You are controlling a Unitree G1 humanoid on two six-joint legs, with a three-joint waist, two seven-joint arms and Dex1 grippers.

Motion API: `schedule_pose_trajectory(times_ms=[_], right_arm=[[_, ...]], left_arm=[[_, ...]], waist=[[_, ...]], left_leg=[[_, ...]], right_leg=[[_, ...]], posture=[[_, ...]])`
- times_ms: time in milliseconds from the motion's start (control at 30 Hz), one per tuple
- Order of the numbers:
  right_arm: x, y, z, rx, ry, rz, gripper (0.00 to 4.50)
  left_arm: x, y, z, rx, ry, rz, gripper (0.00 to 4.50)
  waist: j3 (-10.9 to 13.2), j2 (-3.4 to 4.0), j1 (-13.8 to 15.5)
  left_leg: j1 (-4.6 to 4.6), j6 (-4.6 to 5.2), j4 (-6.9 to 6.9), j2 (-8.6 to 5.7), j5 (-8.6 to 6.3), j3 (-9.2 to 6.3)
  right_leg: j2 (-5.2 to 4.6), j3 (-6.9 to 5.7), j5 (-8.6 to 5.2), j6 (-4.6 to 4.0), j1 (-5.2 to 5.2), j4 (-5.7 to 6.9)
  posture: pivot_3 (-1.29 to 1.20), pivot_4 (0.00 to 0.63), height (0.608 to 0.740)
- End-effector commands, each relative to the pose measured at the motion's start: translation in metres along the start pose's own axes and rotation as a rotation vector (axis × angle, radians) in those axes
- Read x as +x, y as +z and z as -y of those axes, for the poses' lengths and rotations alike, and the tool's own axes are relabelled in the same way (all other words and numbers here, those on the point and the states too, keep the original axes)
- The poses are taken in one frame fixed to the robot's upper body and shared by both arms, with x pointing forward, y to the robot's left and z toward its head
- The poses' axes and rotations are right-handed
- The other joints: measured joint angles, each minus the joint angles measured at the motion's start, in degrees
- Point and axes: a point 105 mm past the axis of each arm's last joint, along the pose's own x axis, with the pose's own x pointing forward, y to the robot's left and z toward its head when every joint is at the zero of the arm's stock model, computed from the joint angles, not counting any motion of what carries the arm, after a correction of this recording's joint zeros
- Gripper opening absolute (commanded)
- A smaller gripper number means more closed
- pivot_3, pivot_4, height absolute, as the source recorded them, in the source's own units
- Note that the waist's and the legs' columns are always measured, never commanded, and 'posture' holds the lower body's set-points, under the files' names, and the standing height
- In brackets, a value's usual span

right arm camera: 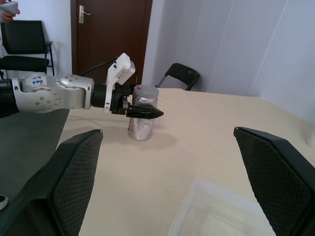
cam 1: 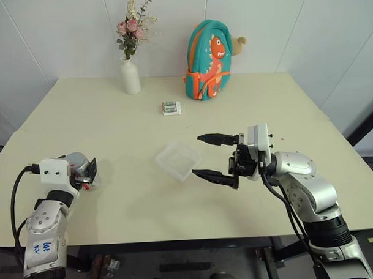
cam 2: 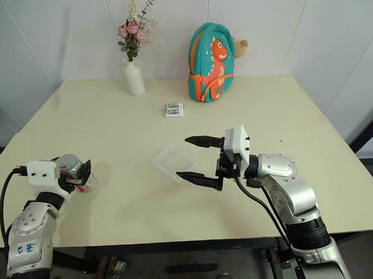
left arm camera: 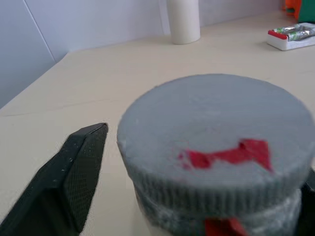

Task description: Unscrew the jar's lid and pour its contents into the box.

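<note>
The jar stood upright near the table's left front edge, its lid screwed on. The left gripper was placed around the jar's upper part, fingers flanking it; whether they pressed it could not be told, presumably to steady it. The right gripper, spread wide and empty, was held beside the clear box, likely waiting to turn the lid.
</note>
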Motion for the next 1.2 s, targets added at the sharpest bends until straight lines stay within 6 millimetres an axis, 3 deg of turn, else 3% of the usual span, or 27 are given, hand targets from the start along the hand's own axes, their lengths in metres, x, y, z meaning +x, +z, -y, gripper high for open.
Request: schedule_pose_trajectory(times_ms=[33,133,300,433,567,633,733,967,1200], right_arm=[[-0.001,0.013,0.000,-0.057,-0.009,0.033,4.50],[-0.002,0.013,0.002,-0.063,-0.019,0.031,4.50],[-0.003,0.013,0.002,-0.069,-0.030,0.027,4.50],[-0.004,0.011,0.004,-0.069,-0.042,0.025,4.50],[-0.003,0.017,0.008,-0.041,-0.057,0.034,4.50],[0.000,0.024,0.011,-0.021,-0.072,0.048,4.50],[0.012,0.041,0.013,0.041,-0.070,0.056,4.50],[0.044,0.058,0.020,0.147,-0.052,0.038,4.50],[0.066,0.053,0.014,0.219,-0.029,-0.023,4.50]], left_arm=[[0.003,0.006,0.004,0.015,-0.028,0.023,3.22],[0.004,0.003,0.010,0.014,-0.045,0.014,2.32],[0.004,0.000,0.017,-0.001,-0.064,0.006,2.26],[0.005,0.010,0.018,-0.022,-0.065,0.052,2.26],[0.009,0.065,0.027,-0.084,-0.241,0.181,2.26],[0.005,0.087,0.041,-0.099,-0.399,0.211,2.26],[-0.015,0.114,0.076,-0.104,-0.768,0.224,2.26],[-0.021,0.113,0.129,-0.016,-1.117,0.111,2.26],[-0.014,0.120,0.164,-0.005,-1.247,0.143,2.26]], waist=[[0.00,0.00,-0.06],[0.00,0.00,-0.06],[0.00,0.00,-0.01],[0.00,0.00,0.04],[0.03,-0.05,0.01],[0.03,-0.05,0.00],[0.03,0.00,-0.36],[0.04,0.03,-0.28],[0.03,0.03,-0.27]], left_leg=[[0.00,-0.01,0.00,0.00,-0.01,0.00],[0.00,-0.02,0.00,0.00,-0.01,0.00],[0.01,-0.02,0.00,0.00,-0.01,0.00],[0.01,-0.02,0.00,0.00,-0.01,0.00],[-0.02,-0.02,0.01,0.01,-0.01,-0.01],[-0.04,-0.02,0.01,0.01,-0.01,-0.02],[-0.06,-0.06,-0.01,0.02,-0.03,0.00],[-0.08,-0.07,-0.18,0.07,-0.04,-0.01],[-0.13,0.01,-0.21,0.07,-0.11,-0.01]], right_leg=[[0.00,0.00,0.00,0.00,0.00,-0.01],[0.00,0.00,0.00,0.01,0.00,0.01],[0.00,0.00,0.01,0.01,0.00,0.01],[-0.01,0.00,0.01,0.01,0.00,0.01],[0.00,-0.02,0.00,0.01,-0.01,0.03],[0.01,-0.03,0.01,0.01,-0.03,0.03],[0.00,0.00,0.00,-0.01,-0.05,0.01],[0.04,-0.04,-0.11,-0.16,-0.19,0.04],[0.04,-0.04,-0.18,-0.12,-0.25,0.03]], posture=[[0.00,0.150,0.740],[0.00,0.150,0.740],[0.00,0.150,0.740],[0.00,0.150,0.740],[0.00,0.150,0.740],[0.00,0.150,0.740],[0.00,0.150,0.740],[0.00,0.150,0.740],[0.00,0.150,0.740]])
